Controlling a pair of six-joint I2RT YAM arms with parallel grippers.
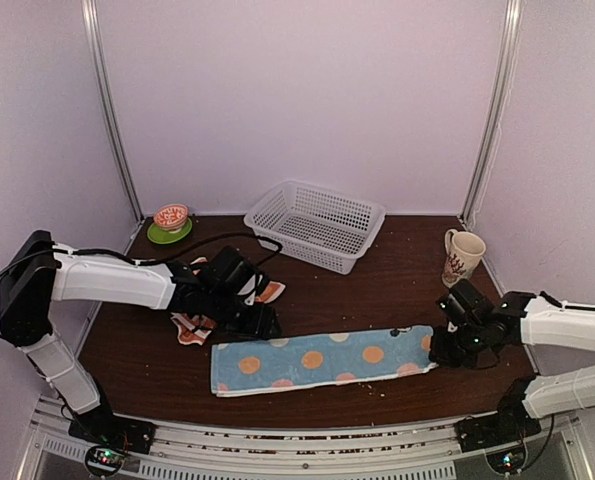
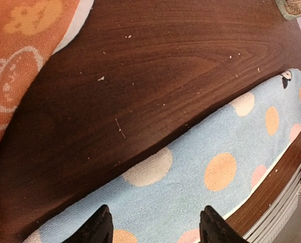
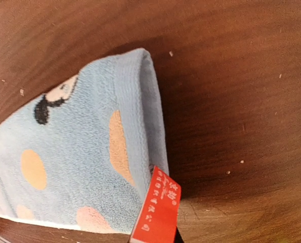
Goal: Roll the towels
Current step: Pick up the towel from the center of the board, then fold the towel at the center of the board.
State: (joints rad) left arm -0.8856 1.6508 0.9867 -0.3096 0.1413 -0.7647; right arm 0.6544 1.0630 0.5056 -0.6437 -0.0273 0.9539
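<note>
Left gripper (image 2: 156, 216) parted, right gripper (image 1: 440, 348) pinched closed.

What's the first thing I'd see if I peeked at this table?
The long blue towel with orange and pink dots, stretched out flat near the front of the table. The right gripper pinches its right end, where a red tag sticks out, and the open left gripper hangs over its left end. By the left arm lies a crumpled orange towel, and a white basket sits at the back.
</note>
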